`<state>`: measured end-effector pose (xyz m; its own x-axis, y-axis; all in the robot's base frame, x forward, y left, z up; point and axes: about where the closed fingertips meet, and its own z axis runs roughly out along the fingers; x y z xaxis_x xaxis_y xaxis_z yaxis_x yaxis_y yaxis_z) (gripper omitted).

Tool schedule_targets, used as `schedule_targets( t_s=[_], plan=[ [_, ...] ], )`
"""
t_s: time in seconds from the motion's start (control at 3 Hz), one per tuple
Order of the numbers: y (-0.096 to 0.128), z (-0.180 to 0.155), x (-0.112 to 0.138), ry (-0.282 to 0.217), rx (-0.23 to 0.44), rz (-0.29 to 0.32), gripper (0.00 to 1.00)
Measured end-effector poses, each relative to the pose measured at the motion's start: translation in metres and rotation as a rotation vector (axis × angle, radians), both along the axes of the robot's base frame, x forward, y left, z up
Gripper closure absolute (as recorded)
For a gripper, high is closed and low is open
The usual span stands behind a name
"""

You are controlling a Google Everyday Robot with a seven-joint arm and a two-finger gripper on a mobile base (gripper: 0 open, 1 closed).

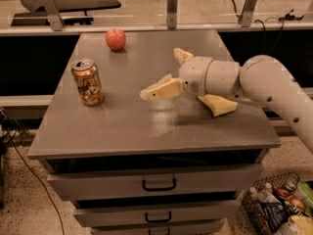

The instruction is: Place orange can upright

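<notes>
Camera view: gripper (150,93) near one can (88,83)

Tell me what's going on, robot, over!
Copy: gripper over mid table, right of the orange can, not touching it. The orange can stands upright, left side. Only an apple at the back, not in the way.

Arm (266,82) extends from right; gripper (157,89) points left, level, centre.

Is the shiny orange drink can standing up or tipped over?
Upright: the shiny orange drink can stands on its base, silver top up; the hand hovers apart, right of it.
</notes>
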<state>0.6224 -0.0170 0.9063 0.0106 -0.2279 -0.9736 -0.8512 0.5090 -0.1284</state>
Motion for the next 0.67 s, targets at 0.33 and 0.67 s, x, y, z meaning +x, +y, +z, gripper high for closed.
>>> schedule_targets(
  t_s=[0.33, 0.67],
  plan=[
    [-0.031, 0.0193, 0.0165, -0.068, -0.006, -0.062, 0.0],
    [-0.0337, 0.0226, 0.0189, -0.077, -0.004, -0.07, 0.0]
  ],
)
